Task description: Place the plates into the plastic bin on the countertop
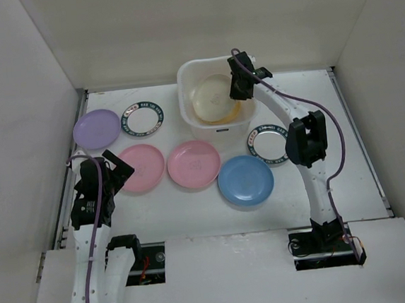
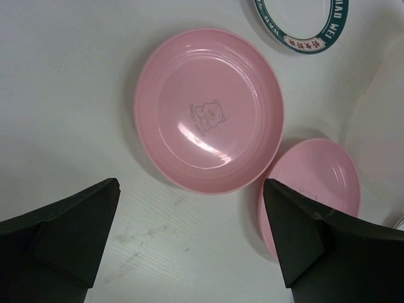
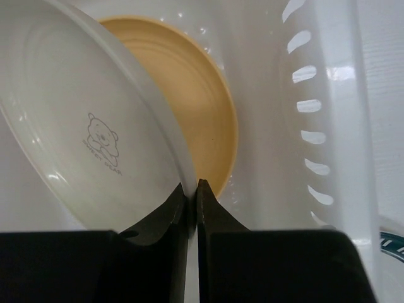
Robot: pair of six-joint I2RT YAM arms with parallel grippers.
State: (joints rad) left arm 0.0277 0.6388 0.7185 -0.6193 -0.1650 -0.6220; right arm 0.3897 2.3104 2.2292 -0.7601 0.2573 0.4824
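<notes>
The translucent plastic bin (image 1: 214, 125) stands at the back middle of the white countertop (image 1: 193, 209). My right gripper (image 1: 240, 86) is inside it, shut on the rim of the cream plate (image 3: 76, 120), held tilted above the orange plate (image 3: 196, 107) lying in the bin (image 3: 328, 101). My left gripper (image 2: 189, 240) is open and empty, just short of a pink plate (image 2: 208, 110); the second pink plate (image 2: 322, 183) lies to its right. On the countertop lie the lilac plate (image 1: 95, 128), two pink plates (image 1: 141, 167) (image 1: 194, 164), the blue plate (image 1: 245, 179) and two patterned-rim white plates (image 1: 142, 119) (image 1: 267, 143).
White walls (image 1: 24, 139) enclose the countertop on the left, back and right. The arm bases stand at the near edge. The right arm's forearm (image 1: 304, 139) passes over the right patterned plate.
</notes>
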